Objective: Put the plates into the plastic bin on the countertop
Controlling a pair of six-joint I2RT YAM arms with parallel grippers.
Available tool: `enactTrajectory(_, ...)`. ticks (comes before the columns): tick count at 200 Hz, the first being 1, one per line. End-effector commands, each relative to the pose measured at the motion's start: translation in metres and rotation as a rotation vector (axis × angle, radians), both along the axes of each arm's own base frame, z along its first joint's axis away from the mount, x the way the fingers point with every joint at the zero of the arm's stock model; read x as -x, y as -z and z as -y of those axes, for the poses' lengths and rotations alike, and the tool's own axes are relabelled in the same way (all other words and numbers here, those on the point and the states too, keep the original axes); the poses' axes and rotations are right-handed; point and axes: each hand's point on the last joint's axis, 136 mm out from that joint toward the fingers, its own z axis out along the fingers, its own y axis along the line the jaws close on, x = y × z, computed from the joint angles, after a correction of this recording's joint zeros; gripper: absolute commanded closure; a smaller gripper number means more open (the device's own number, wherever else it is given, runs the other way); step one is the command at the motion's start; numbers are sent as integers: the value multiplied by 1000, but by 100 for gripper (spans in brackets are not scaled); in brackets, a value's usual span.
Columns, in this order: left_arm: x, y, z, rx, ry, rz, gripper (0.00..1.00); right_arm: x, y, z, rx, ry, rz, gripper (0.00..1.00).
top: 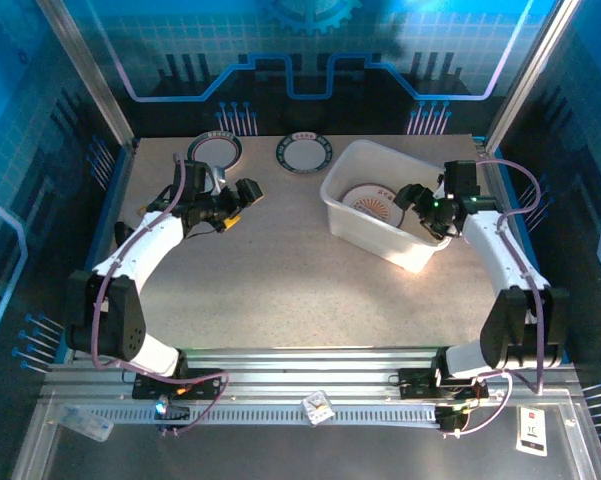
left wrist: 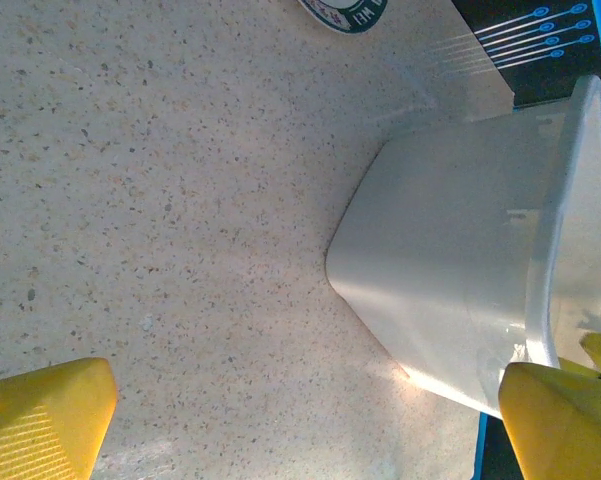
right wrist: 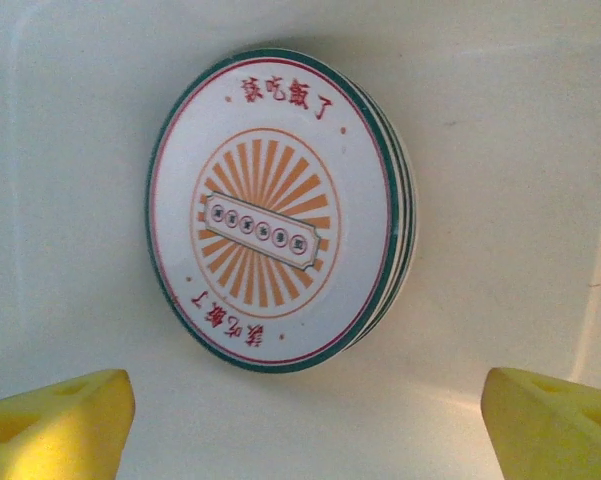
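Bin (top: 375, 238) sits right of centre on the counter (top: 280, 280), set askew, with its long axis running upper left to lower right. Inside it a stack of plates (right wrist: 270, 210) lies flat, sunburst face up. Right gripper (right wrist: 310, 405) is over the stack, fingers spread wide, empty. Left gripper (left wrist: 305, 425) is also wide and empty, over bare counter left of the bin. Far-edge plate (top: 216, 150) and second plate (top: 304, 153) lie flat at upper centre.

Sunburst plates (right wrist: 270, 210) stacked in white plastic bin (top: 352, 160); grey-rimmed plate (top: 216, 150), dark-rimmed plate (top: 304, 153) flat on countertop (top: 280, 280) beyond.

Left gripper (left wrist: 300, 428), right gripper (right wrist: 305, 425): jaws apart
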Motion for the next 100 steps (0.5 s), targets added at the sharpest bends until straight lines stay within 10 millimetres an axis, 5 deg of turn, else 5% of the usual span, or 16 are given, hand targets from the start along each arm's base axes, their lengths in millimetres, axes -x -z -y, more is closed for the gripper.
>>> enactTrajectory(1,3,-16,0,-6,-36,9,1,18,-23,1,43,-15,31,9)
enactTrajectory(49,-3,-15,6,-19,-64,-5,1,56,-61,6,96,-33,126,9)
enactTrajectory(100,-42,3,14,-32,-118,-42,1,78,-79,6,111,-57,182,9)
